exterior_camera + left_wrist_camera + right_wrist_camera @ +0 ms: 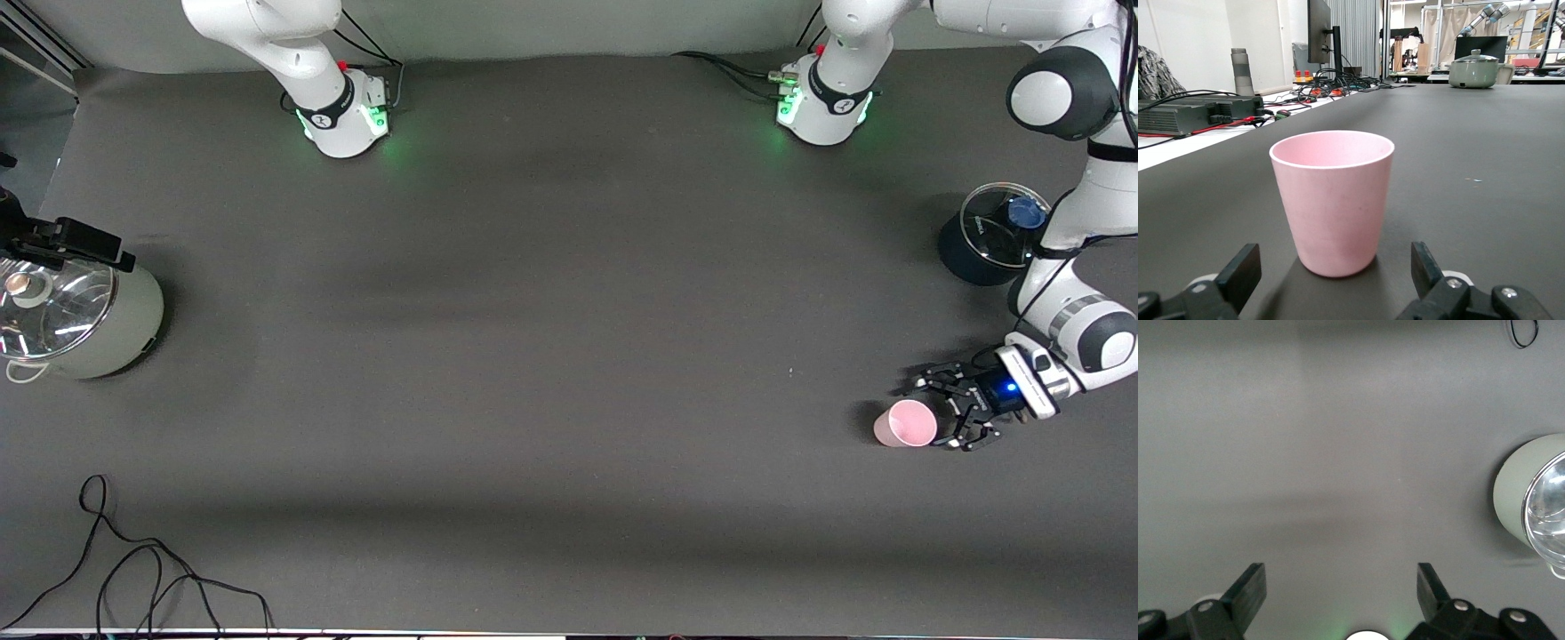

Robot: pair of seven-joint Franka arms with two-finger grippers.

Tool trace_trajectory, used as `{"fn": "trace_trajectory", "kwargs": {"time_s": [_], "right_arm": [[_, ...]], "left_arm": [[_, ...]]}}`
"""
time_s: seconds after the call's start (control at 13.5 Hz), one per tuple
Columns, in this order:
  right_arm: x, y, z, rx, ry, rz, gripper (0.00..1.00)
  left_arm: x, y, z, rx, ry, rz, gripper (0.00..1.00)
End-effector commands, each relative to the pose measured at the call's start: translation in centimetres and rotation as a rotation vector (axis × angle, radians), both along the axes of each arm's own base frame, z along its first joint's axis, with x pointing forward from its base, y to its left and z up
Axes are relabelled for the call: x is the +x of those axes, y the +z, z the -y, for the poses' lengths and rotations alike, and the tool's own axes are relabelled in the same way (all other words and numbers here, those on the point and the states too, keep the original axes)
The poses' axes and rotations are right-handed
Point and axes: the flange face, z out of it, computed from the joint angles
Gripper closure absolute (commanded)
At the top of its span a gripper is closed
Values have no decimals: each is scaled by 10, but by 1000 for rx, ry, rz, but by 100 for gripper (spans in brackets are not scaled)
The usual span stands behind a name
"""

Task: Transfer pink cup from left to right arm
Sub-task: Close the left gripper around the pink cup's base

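The left gripper (944, 411), low and open beside the upright cup (906, 423), must advance and close; the open right gripper (1340, 587) waits above the tabletop (551, 356).

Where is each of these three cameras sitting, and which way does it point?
Front view: high across the table, facing both arm bases; left gripper low beside the pink cup.
Left wrist view: low on the left arm, looking level at the cup, open fingers either side.
Right wrist view: on the right arm, looking down at bare table, its open right gripper showing.
Shared: the pale green pot appears in all three.
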Motion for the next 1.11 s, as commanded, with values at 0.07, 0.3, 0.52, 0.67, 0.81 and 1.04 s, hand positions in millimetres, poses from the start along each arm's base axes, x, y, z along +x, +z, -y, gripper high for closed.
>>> {"fn": "trace_trajectory", "kwargs": {"time_s": [0.07, 0.3, 0.52, 0.67, 0.81, 1.04], "right_arm": [[1, 3, 1, 16, 6, -1, 0], [1, 2, 2, 16, 5, -4, 0], [1, 2, 3, 16, 2, -4, 0], [1, 3, 3, 16, 3, -3, 0], [1, 3, 3, 16, 2, -3, 0], [1, 2, 3, 16, 2, -4, 0]], "left_arm": [[10, -8, 20, -5, 25, 47, 0], [17, -10, 38, -9, 20, 49, 1], [16, -11, 38, -6, 20, 51, 13], [15, -12, 37, -2, 18, 51, 28], [14, -12, 35, 0, 19, 51, 42], [14, -8, 31, 0, 24, 46, 51]]}}
